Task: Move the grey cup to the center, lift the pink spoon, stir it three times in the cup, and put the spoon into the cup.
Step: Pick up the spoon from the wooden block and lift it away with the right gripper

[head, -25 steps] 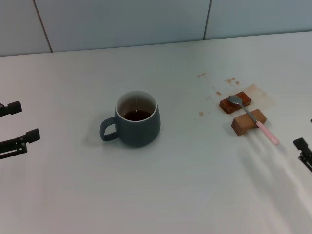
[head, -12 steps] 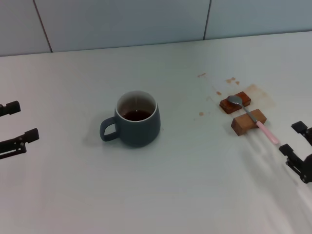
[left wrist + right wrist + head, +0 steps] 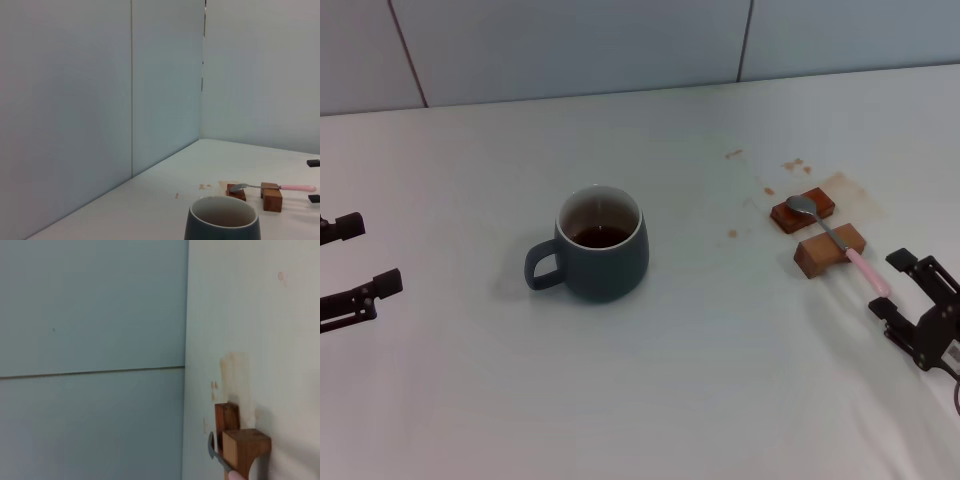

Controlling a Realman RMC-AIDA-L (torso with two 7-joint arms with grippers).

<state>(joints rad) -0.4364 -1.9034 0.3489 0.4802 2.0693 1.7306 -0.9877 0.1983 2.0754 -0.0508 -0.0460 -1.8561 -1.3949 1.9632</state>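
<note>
The grey cup, a rounded dark blue-grey ceramic mug with a pale inner wall and dark brown liquid inside, stands upright near the middle of the white table, its loop handle pointing to nine o'clock.

Starting at the far nine o'clock edge of the head view, the left gripper hangs over the table with its two black fingers spread apart and holding nothing, well apart from the cup. From that arm's wrist camera the cup shows its rim in the foreground.

Moving on toward two o'clock of the cup, small brown stains dot the table. Just past them lie two brown rectangular wooden blocks, a darker one and a lighter one at its five o'clock. The pink spoon, slim with a silver metal bowl and a pale pink handle, lies across both blocks: its bowl rests on the darker block and its handle runs over the lighter one, pointing to five o'clock.

At the four o'clock edge of the view, the right gripper sits just beside the tip of the spoon handle, its black fingers parted and empty, not touching the spoon. Its wrist camera shows the blocks close up with the spoon's metal neck against them.
</note>
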